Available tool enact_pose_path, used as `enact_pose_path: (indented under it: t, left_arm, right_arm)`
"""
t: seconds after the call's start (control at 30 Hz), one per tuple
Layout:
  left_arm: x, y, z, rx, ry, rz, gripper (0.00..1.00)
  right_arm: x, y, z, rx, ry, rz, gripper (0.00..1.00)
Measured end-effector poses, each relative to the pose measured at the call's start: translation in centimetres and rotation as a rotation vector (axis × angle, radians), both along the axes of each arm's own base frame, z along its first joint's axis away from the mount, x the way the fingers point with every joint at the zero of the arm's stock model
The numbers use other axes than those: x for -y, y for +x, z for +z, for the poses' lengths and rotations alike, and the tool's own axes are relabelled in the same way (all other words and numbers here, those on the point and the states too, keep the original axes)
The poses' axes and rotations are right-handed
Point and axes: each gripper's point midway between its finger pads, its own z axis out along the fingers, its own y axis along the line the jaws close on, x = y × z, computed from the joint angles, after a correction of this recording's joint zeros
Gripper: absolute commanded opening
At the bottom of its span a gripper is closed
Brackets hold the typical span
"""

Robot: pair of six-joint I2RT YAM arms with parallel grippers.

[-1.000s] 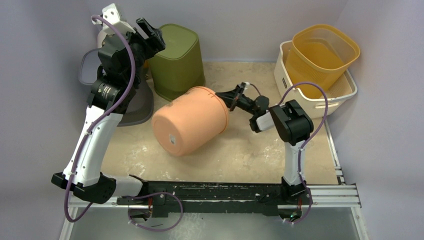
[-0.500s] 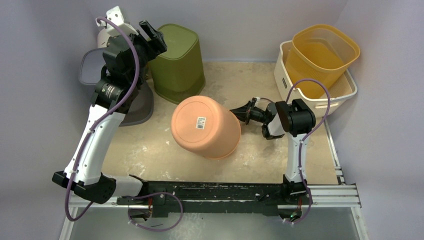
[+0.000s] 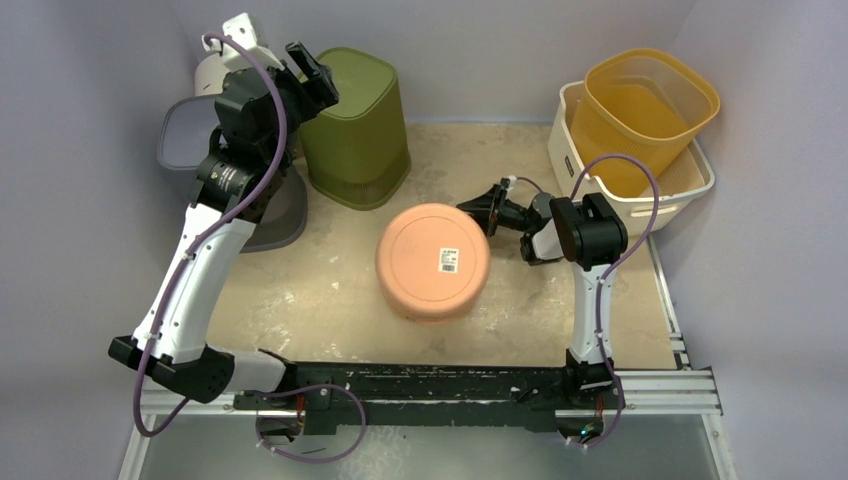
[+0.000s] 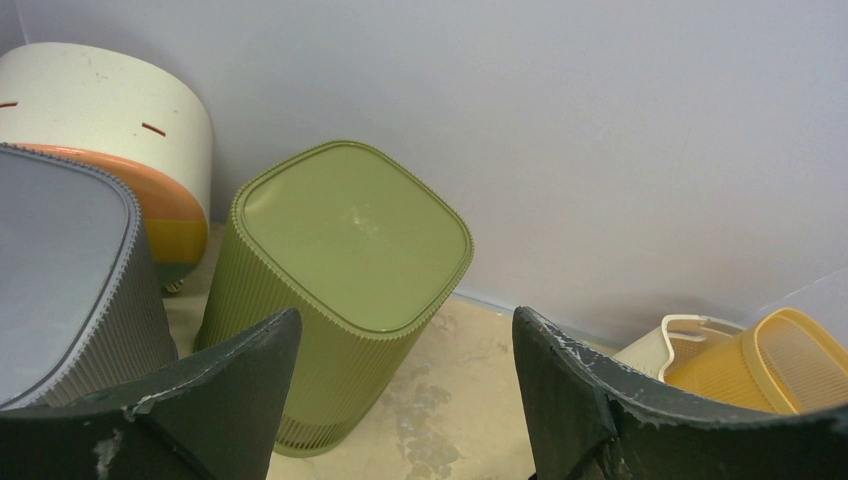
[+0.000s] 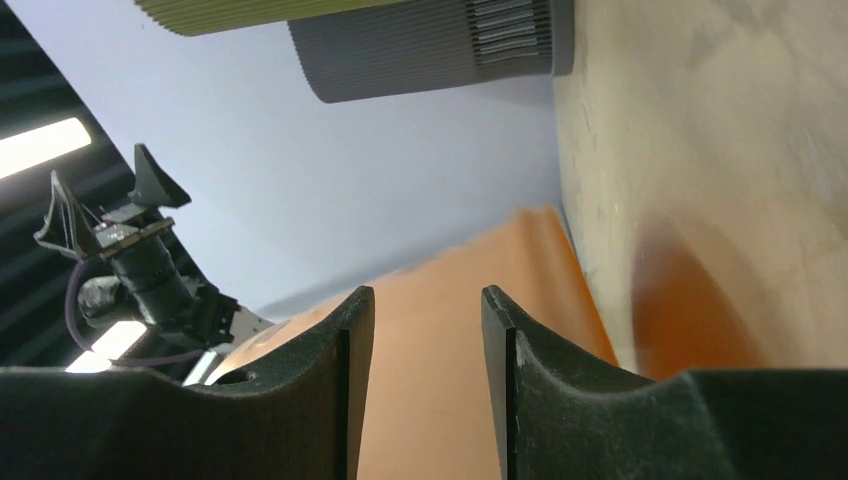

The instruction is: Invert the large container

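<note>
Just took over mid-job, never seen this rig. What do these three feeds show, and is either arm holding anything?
Two robot arms are bolted at the table's near edge. One feed looks down on both; the other two sit on the wrists, dark fingers in frame. The orange container is still tipping mouth-down mid-table, label up. Behind it are a green bin and a grey bin; right, a yellow basket in a white tray. The left pincer is raised, open, empty. The right pincer sits beside the container, open, holding nothing.

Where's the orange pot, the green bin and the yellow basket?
orange pot point(image 3: 432, 250), top external view, on its labelled base.
green bin point(image 4: 350, 230), left wrist view, on its flat top.
yellow basket point(image 3: 640, 115), top external view, on its inside wall.
</note>
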Motion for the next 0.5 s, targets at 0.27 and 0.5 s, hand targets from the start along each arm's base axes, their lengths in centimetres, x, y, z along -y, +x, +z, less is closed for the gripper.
enact_pose_path:
  t: [0.27,0.5]
  left_arm:
    - [0.4,0.9,-1.0,-0.024,0.011,-0.002,0.75]
    - [0.8,1.4,-2.2,-0.043,0.019,-0.013,0.75]
  right_arm:
    - [-0.7,4.1,3.2,0.265,-0.003,-0.013,0.47]
    - [-1.3,7.8,3.9,0.394,-0.065,-0.026,0.49]
